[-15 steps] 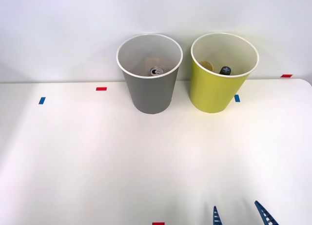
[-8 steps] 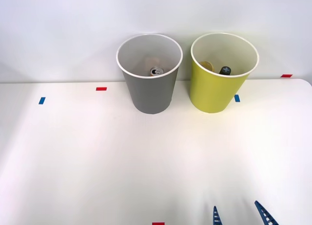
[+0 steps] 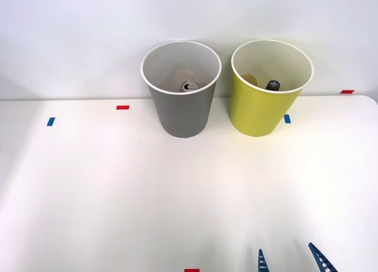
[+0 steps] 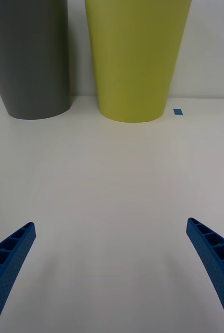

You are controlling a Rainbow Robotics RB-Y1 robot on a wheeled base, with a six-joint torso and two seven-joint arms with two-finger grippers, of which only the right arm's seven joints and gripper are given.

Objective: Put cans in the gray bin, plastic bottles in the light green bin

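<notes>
Now my right gripper [image 3: 290, 261] hangs open and empty at the table's [image 3: 118, 189] near edge, with the round gray plastic bin [image 3: 182, 110] and the lime-green plastic bin [image 3: 260, 110] straight ahead at the far edge.

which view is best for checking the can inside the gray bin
The front view. It looks down into the gray bin, so the can shows at the bottom with its silver top facing up. The right wrist view sees that bin from the side, so its wall hides whatever is inside.
</notes>
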